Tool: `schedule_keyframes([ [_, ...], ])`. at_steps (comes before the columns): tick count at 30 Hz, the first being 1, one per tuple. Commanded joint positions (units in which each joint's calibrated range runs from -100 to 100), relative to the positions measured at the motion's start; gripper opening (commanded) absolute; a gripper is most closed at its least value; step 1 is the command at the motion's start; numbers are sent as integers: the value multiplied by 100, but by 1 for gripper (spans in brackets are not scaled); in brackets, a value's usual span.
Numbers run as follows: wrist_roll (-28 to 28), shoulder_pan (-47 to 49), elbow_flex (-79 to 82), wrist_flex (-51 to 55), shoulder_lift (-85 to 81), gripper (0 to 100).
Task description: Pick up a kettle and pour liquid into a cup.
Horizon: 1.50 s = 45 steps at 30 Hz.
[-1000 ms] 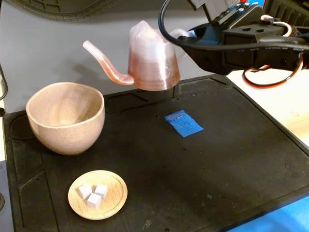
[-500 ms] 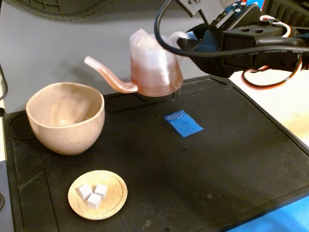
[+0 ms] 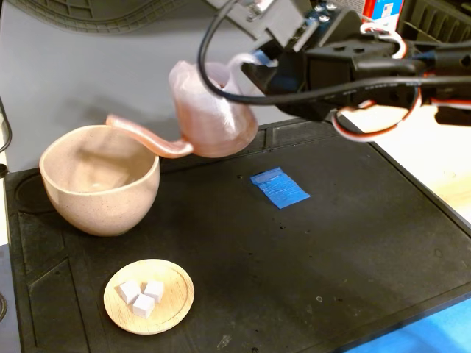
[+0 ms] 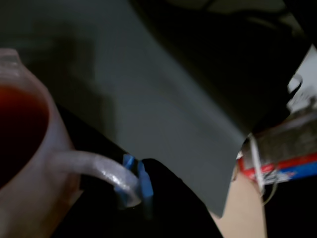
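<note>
a: so where are we with this? the kettle point(image 3: 210, 110) is off the black mat point(image 3: 331, 243) and in the air, so we count the pickup as done.

b: agreed. it hangs just right of the cup point(image 3: 99, 179) in the fixed view, tipped toward it, with the tip of the spout point(image 3: 140, 134) over the cup's rim. we see no stream yet, and the cup looks empty to us, though the picture is too soft to be sure.

a: the liquid point(image 4: 20, 131) shows dark red inside the kettle in the wrist view. so the pour itself is what's left, as we judge it.

b: and the end effector point(image 4: 133, 184)?

a: it is closed on the kettle's loop handle point(image 4: 91, 167); in the wrist view we see the blue pads point(image 4: 144, 181) pinching it. in the fixed view the end effector point(image 3: 257, 62) sits to the right of the kettle's top, in plain view.

b: the arm reaches in from the right of the fixed view, stretched low and nearly level over the mat, wrist rolled so the kettle leans left.

a: the wooden dish point(image 3: 149, 296) with white cubes point(image 3: 141, 296) sits in front of the cup, well clear, and the blue patch point(image 3: 279, 187) lies bare on the mat.
</note>
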<state>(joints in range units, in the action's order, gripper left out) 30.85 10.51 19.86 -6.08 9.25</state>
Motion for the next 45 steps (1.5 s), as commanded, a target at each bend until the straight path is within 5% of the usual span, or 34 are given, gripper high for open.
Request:
schedule_keyframes([
  [1,-233,-43,-662,16,-71,1],
  [10,-1005,-142,-1179,16,40,1],
  [45,-1272,-111,-1905,16,492,1],
])
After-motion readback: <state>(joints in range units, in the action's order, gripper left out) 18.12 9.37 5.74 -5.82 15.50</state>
